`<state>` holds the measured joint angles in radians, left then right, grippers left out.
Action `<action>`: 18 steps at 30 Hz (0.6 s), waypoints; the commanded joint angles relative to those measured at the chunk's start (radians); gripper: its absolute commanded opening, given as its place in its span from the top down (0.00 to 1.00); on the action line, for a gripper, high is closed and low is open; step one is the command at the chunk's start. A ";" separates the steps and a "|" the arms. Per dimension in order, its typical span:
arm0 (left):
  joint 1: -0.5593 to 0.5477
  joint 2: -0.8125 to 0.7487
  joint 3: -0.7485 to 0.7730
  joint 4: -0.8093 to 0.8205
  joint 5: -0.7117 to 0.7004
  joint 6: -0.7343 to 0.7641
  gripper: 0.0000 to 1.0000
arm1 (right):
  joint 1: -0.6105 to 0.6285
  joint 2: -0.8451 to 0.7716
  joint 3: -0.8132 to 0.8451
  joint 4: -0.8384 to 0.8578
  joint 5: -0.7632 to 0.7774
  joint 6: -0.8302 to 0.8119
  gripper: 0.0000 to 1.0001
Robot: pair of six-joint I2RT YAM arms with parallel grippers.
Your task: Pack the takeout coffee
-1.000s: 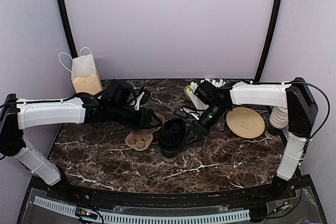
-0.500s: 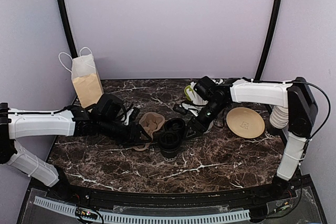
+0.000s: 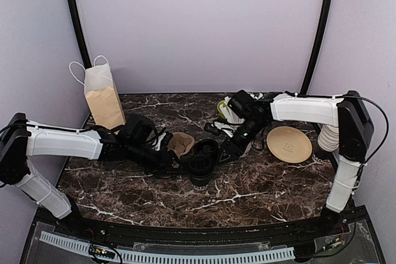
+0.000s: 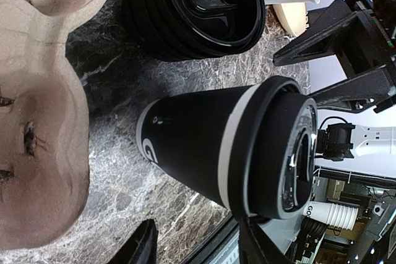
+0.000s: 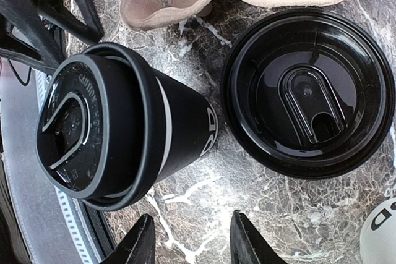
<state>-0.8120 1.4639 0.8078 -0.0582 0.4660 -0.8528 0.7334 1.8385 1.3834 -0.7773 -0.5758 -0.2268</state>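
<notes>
The takeout coffee [image 3: 199, 169], a black cup with a white logo and black lid, stands on the marble at the centre. In the left wrist view the coffee [image 4: 198, 143] lies just beyond my left gripper [image 4: 198, 248], which is open; its lid rim overlaps one finger [image 4: 263, 242]. In the right wrist view the same cup [image 5: 179, 125] is ahead and left of my open right gripper [image 5: 193, 245], with bare marble between the fingers. From above, my left gripper [image 3: 166, 160] is left of the cup and my right gripper [image 3: 224, 153] is to its right.
A stack of black lids [image 3: 206, 148] sits right behind the cup. A tan pulp carrier [image 3: 180, 144] lies flat beside them. A paper bag [image 3: 103, 98] stands at back left. A tan disc [image 3: 289, 144] and white cup stacks [image 3: 327, 140] are at right.
The pulp carrier stayed flat at the cup's left, next to the lids. My left gripper dropped lower beside the cup. Both grippers narrowed a little.
</notes>
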 commanded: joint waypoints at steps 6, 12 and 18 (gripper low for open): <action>-0.004 0.042 0.049 0.023 0.026 0.029 0.53 | 0.011 -0.037 0.011 0.001 -0.028 -0.011 0.59; -0.004 0.027 0.076 -0.057 -0.015 0.046 0.52 | 0.011 -0.050 0.009 -0.021 -0.080 -0.026 0.59; 0.000 -0.009 0.120 -0.206 -0.139 0.038 0.46 | 0.011 -0.058 -0.009 -0.022 -0.069 -0.033 0.57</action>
<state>-0.8120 1.5040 0.8902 -0.1638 0.4110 -0.8215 0.7334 1.8206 1.3834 -0.8024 -0.6189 -0.2451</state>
